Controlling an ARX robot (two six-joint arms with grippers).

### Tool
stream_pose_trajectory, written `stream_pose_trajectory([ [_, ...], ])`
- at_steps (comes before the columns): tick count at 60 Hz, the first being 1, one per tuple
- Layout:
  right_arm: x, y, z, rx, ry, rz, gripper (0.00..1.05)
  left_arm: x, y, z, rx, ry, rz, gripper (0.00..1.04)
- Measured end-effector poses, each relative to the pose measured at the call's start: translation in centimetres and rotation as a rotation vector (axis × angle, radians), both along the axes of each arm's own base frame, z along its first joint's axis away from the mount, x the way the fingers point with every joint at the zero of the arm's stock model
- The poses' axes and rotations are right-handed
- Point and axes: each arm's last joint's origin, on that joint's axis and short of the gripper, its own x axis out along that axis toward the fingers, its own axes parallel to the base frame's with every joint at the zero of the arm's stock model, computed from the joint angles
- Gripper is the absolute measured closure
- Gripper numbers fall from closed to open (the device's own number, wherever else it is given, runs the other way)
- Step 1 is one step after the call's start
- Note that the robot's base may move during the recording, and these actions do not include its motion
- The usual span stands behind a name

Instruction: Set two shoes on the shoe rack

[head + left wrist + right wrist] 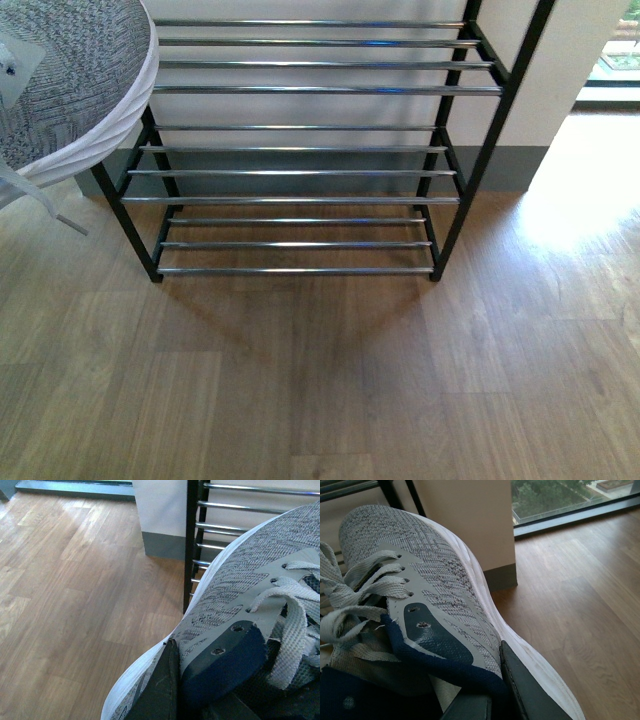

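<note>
The shoe rack (310, 148) stands against the wall, its black side frames holding three tiers of chrome rods, all bare. A grey knit shoe (60, 80) with a white sole hangs close to the camera at the top left, a lace dangling below it. In the left wrist view my left gripper (187, 692) is shut on a shoe (235, 585) at its navy collar, one black finger (162, 690) outside; the rack's side frame (192, 540) lies just beyond the toe. My right gripper (495, 697) is shut on the other shoe (435, 575) the same way.
Wood-plank floor (330, 380) spreads in front of the rack. Behind it is a white wall with a grey skirting board (510, 165). A wall corner (470, 530) and a floor-level window (560, 500) lie to the right of the rack.
</note>
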Motion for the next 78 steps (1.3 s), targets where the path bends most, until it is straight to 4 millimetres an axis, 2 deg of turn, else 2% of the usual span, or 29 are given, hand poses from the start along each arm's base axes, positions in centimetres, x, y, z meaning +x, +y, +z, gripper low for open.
stream_pose_trajectory([
  [78,0.01,0.02,-0.1,0.002,0.003,0.004,1.03,0.02,0.07,-0.02,0.001,0.0,0.005,1.03],
])
